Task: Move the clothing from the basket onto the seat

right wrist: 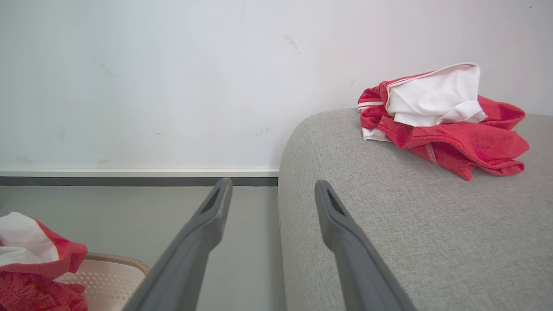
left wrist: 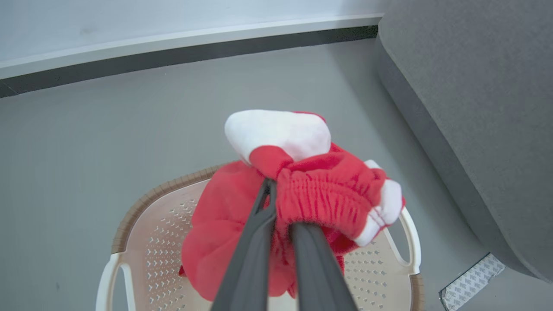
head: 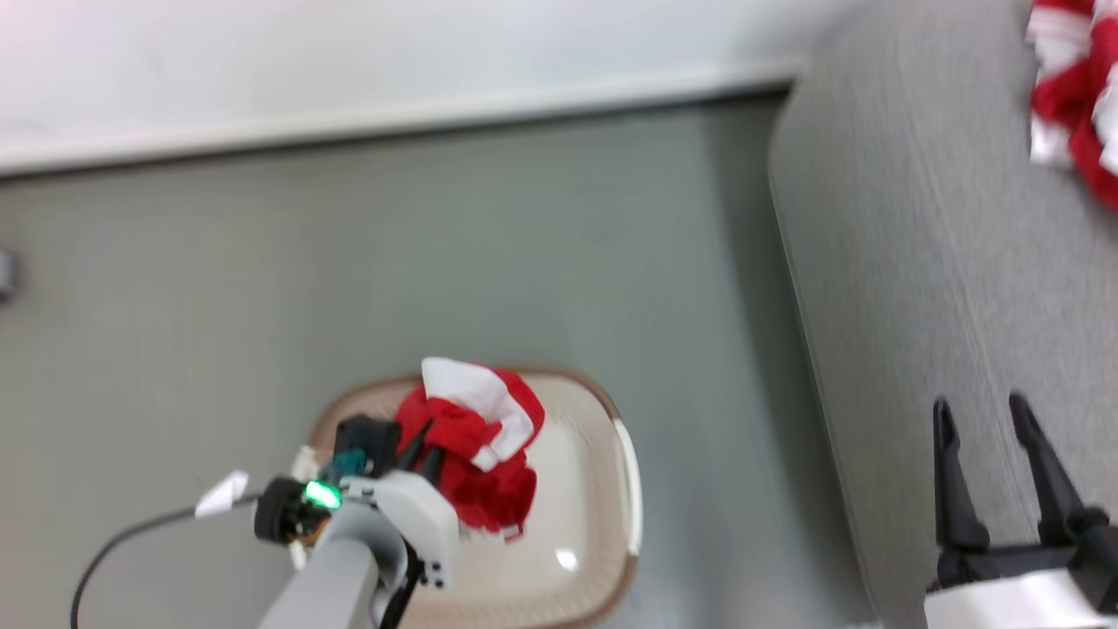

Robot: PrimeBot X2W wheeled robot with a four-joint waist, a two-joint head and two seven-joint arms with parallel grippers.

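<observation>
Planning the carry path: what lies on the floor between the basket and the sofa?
Mostly bare grey floor in the head view; the left wrist view shows one pale patterned strip at the foot of the sofa, near the basket.

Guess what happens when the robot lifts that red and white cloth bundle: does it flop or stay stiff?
Probably floppy: the red-and-white fabric garment bunches and folds over the left gripper shut on it. Likely light, since a thin two-finger pinch gathers it. Its loose end may drag across the cream perforated plastic basket.
</observation>
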